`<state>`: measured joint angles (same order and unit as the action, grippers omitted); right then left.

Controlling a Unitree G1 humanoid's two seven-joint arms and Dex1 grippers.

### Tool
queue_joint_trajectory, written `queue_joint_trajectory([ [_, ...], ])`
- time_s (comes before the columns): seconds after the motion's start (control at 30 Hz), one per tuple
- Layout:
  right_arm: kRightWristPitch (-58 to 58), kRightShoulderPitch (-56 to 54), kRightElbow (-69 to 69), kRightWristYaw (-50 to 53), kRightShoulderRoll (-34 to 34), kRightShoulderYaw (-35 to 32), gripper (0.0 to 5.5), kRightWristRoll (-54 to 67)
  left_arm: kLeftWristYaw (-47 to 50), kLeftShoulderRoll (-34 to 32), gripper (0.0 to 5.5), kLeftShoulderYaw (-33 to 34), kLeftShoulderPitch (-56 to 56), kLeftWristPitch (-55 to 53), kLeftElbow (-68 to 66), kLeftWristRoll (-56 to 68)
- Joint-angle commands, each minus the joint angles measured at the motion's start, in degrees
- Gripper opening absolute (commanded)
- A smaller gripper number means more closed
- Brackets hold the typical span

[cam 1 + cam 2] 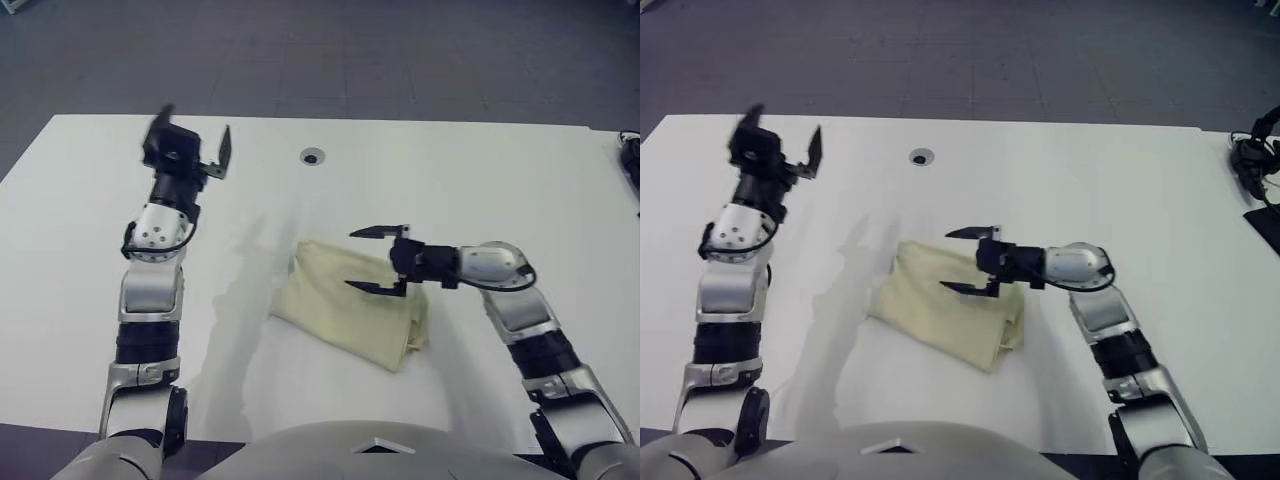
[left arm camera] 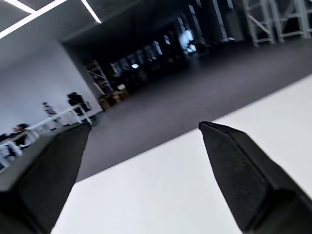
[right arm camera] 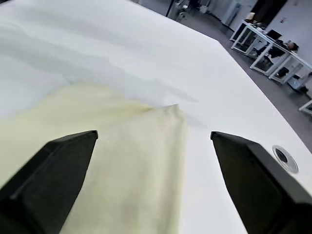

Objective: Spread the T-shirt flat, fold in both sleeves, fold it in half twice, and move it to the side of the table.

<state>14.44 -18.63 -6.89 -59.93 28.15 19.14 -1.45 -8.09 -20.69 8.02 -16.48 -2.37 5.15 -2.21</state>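
Observation:
A pale yellow T-shirt point(image 1: 340, 305) lies folded into a compact bundle on the white table point(image 1: 450, 180), near its front middle. My right gripper point(image 1: 372, 260) hovers open just above the bundle's right half, fingers spread one over the other and pointing left. The right wrist view looks down on the cloth point(image 3: 131, 170) between the two dark fingers point(image 3: 53, 170). My left gripper point(image 1: 195, 140) is raised at the far left of the table, open and holding nothing. Its fingers point(image 2: 243, 175) frame bare tabletop and the room beyond.
A small round cable hole point(image 1: 312, 156) sits in the table's far middle. Dark cables point(image 1: 1250, 160) lie at the far right edge. Bare tabletop stretches to the left and right of the shirt.

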Motion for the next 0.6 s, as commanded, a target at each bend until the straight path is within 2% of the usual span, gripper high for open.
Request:
queue_joint_trajectory([
  [0.03, 8.86, -7.9, -11.92, 7.47, -2.31, 5.63, 4.97, -12.9, 1.01, 2.95, 4.98, -1.64, 6.16, 0.94, 6.15, -0.23],
  [0.1, 12.45, -10.25, -17.68, 11.84, -2.58, 7.59, 5.31, -18.19, 0.99, 4.05, 5.34, -2.72, 8.45, 0.6, 8.52, -0.16],
  [0.23, 16.78, -11.67, -27.02, 17.26, 1.65, 10.3, 5.36, -25.56, 1.59, 5.06, 5.38, -3.6, 11.68, 0.92, 10.65, -1.49],
  [0.3, 17.08, -10.15, -29.41, 19.57, 5.4, 8.95, 5.36, -25.74, 1.65, 5.06, 5.38, -3.51, 12.72, 0.72, 11.51, -1.74],
  [0.43, 9.02, 0.23, -28.55, 22.02, 11.91, -2.77, 5.36, -14.1, 2.01, 6.07, 5.38, -2.36, 15.44, -1.72, 17.22, 0.0],
  [0.53, 4.75, 11.33, -28.88, 26.27, 18.25, -13.97, 5.36, -7.07, 2.44, 6.93, 5.38, -2.47, 18.85, -3.13, 22.79, -0.47],
  [0.6, 0.9, 18.92, -27.91, 29.2, 19.99, -22.51, 5.36, -1.34, 2.67, 7.55, 5.38, -2.7, 21.66, -3.86, 25.18, -1.12],
])
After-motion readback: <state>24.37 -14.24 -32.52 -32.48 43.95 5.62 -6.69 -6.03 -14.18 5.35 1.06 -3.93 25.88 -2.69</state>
